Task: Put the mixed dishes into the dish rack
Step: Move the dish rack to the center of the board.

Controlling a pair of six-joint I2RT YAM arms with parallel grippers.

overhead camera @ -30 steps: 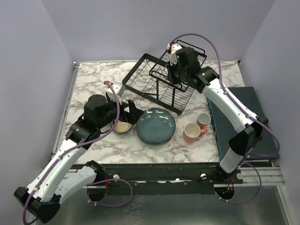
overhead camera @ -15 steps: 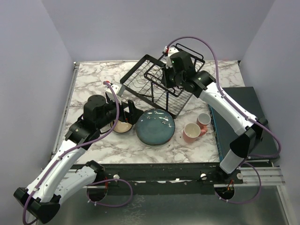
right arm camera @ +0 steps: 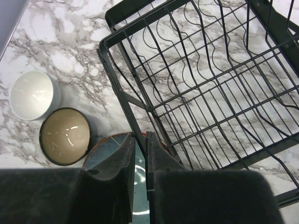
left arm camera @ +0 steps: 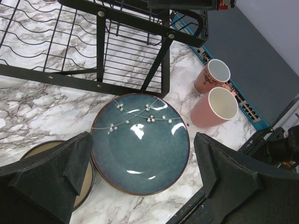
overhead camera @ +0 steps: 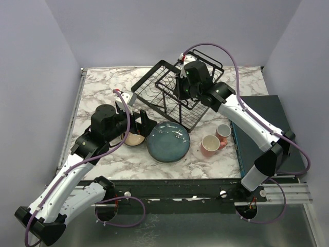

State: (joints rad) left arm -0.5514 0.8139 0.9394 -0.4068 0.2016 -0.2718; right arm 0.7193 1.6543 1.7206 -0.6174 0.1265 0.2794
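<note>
Left pincer (left arm camera: 142, 140) hangs wide apart over the teal plate (overhead camera: 168, 141), which has slid a bit left on the surface (overhead camera: 103, 87). Behind it, the right pincer (right arm camera: 140, 137) is clamped on the dish rack (overhead camera: 154, 87) wire and has dragged it leftward, so this looks like repositioning, nothing loaded yet

The top camera sits high up behind the arms and looks down at the whole table (overhead camera: 103, 87). The left wrist camera is low and close. It looks down and forward at the plate (left arm camera: 140, 142), the mugs (left arm camera: 217, 106) and the rack (left arm camera: 101, 46). The right wrist camera hangs just over the rack and looks down through its wires. All three see the rack, the plate and the tan bowl (right arm camera: 65, 136).
</note>
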